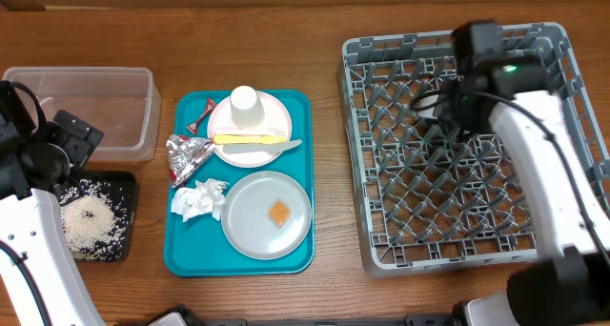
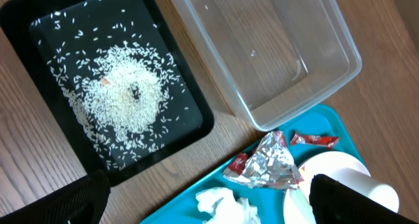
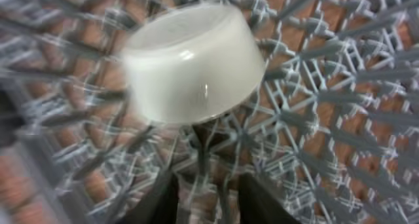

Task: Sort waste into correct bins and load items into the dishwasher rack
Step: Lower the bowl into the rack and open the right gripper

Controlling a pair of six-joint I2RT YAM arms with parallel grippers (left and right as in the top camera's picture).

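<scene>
One white bowl (image 3: 193,63) sits upside down on the dishwasher rack (image 1: 429,212), blurred in the right wrist view. Right end effector (image 3: 208,181) is close to it over the rack, fingers apart, holding nothing. Left end effector (image 2: 206,185) is spread wide too, near the black tray (image 2: 200,116) of rice grains (image 2: 124,93), beside the clear tub (image 2: 275,67). Teal tray (image 1: 181,250) on the worktop (image 1: 324,288) carries:
- small cup (image 1: 245,102) on pinkish-white plate (image 1: 274,112), with yellow utensil (image 1: 250,137) and pale utensil (image 1: 276,150)
- grey plate (image 1: 248,221) with orange square (image 1: 278,213)
- foil (image 1: 188,154), napkin (image 1: 198,200), red wrappers (image 1: 200,116)
</scene>
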